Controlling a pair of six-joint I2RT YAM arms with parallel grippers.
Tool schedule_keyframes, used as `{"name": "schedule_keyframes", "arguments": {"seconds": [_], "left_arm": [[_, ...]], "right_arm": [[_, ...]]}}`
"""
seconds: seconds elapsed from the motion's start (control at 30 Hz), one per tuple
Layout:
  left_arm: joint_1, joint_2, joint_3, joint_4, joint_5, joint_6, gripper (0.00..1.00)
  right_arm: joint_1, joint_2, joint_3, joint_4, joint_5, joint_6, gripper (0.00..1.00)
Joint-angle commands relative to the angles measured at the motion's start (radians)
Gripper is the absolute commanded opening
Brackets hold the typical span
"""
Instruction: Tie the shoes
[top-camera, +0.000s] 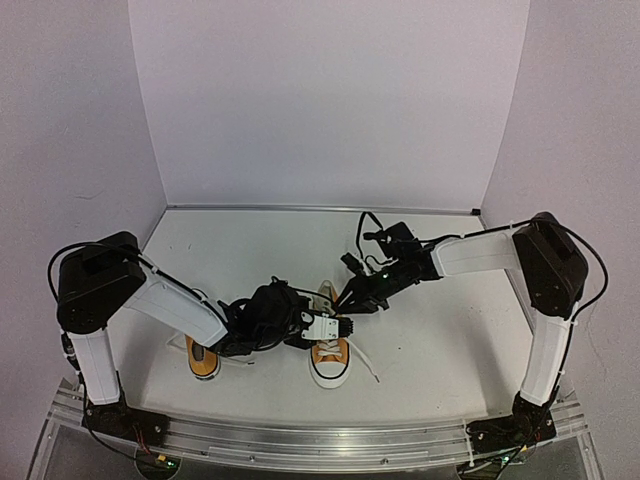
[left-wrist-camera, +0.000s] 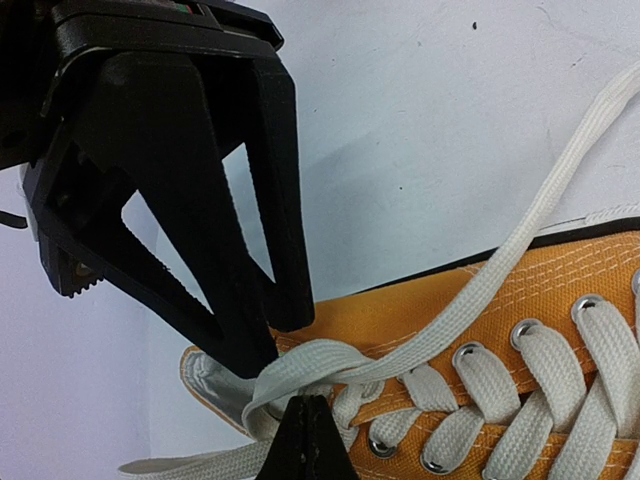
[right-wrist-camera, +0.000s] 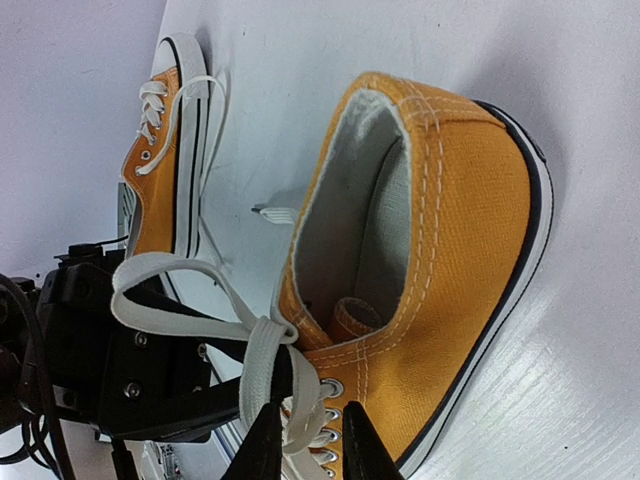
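Orange canvas shows in both wrist views. The centre shoe (top-camera: 329, 358) stands on the table (top-camera: 430, 350) in the lower middle of the overhead frame, toe toward the bottom edge, and both arms meet over its open end. The second shoe (top-camera: 203, 360) sits at lower left, half under my left arm.

My left gripper (left-wrist-camera: 304, 435) is fully closed, with its tip pushed into the spot where the lace (left-wrist-camera: 480, 300) crosses itself above the top eyelets (left-wrist-camera: 468, 352). It looks to be pinning a strand there, though I cannot see one between the pads. My right gripper (right-wrist-camera: 315, 445) comes in from the upper right of the overhead frame. Its jaws stand narrow, and a lace strand runs down through the gap at the bottom of its own view. Whether they bite on it I cannot tell. A slack loop (right-wrist-camera: 150, 275) curls out at left centre of that view, beside the left gripper's fingers.

I read this as the start of the knot on the centre shoe: the crossing is made, a loop is loose, and nothing is drawn tight. Next I'd want the right jaws properly closed on one strand, then a pull away from the shoe while the left holds the crossing down. The free length running to the upper right of the left wrist view needs watching so it doesn't slide out of the crossing. The second shoe is not yet begun.
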Motion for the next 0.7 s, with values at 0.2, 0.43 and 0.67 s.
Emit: {"name": "schedule_keyframes", "arguments": {"seconds": [0.2, 0.43, 0.67], "left_arm": [[0.002, 0.019, 0.008, 0.029, -0.02, 0.004, 0.0], [0.002, 0.025, 0.012, 0.032, -0.02, 0.003, 0.0], [0.002, 0.029, 0.017, 0.032, -0.02, 0.006, 0.0]], "right_arm": [[0.008, 0.0, -0.018, 0.035, -0.046, 0.002, 0.22], [0.022, 0.014, -0.018, 0.048, -0.053, 0.003, 0.22], [0.026, 0.025, -0.019, 0.049, -0.052, 0.003, 0.19]]}}
